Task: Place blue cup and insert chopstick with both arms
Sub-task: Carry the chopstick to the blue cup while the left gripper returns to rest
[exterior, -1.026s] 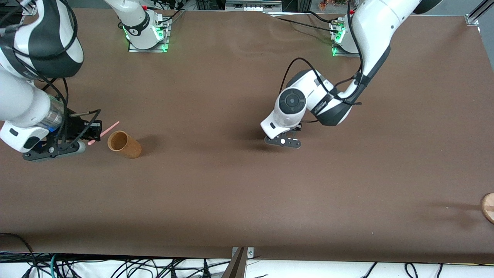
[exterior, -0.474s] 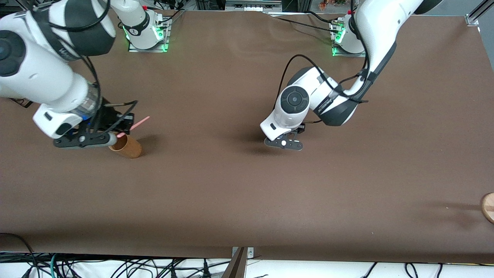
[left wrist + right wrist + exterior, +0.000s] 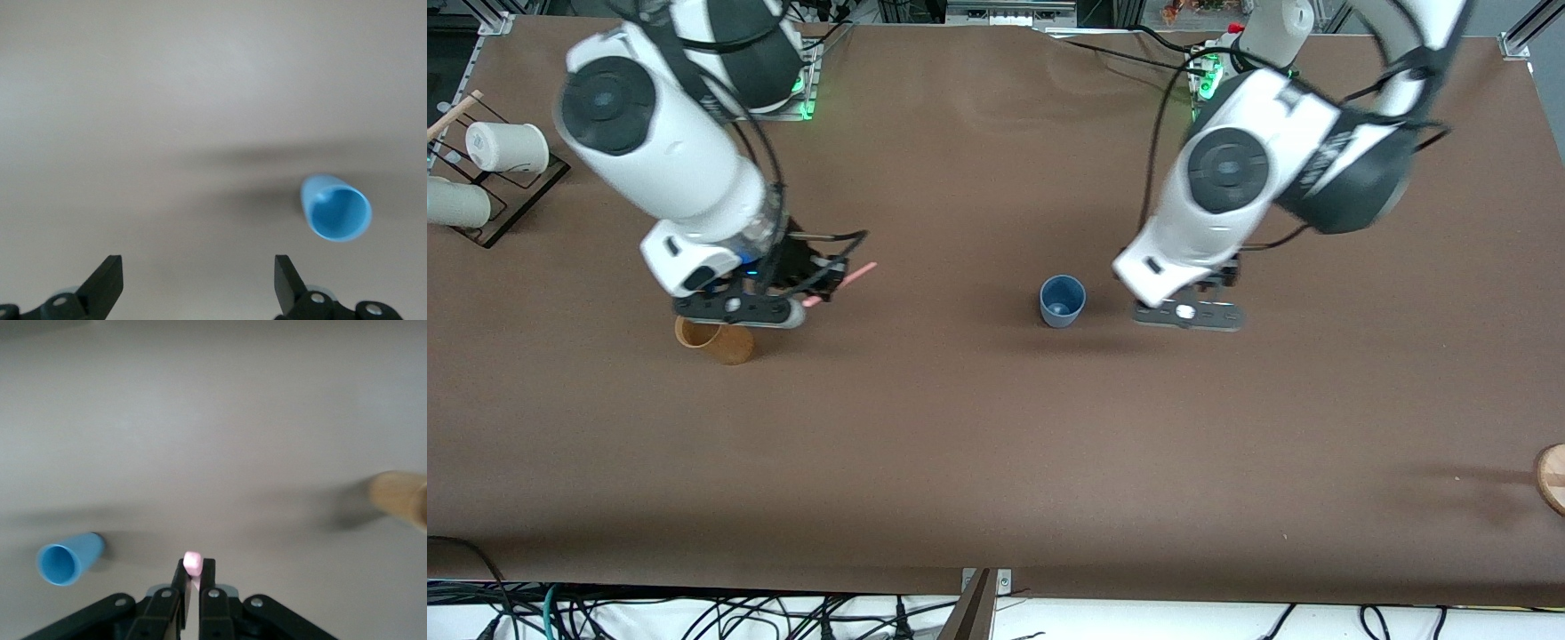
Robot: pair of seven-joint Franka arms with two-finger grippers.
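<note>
Right gripper (image 3: 805,286) over table by tan cup (image 3: 715,341), clamped on chopstick (image 3: 843,284). Blue cup (image 3: 1062,300) upright mid-table, placement apparently done. Left gripper (image 3: 1188,313) beside cup, spread, empty. Insertion pending.

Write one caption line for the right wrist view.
Right gripper shut on the chopstick, above the table with the blue cup off to the left.
</note>
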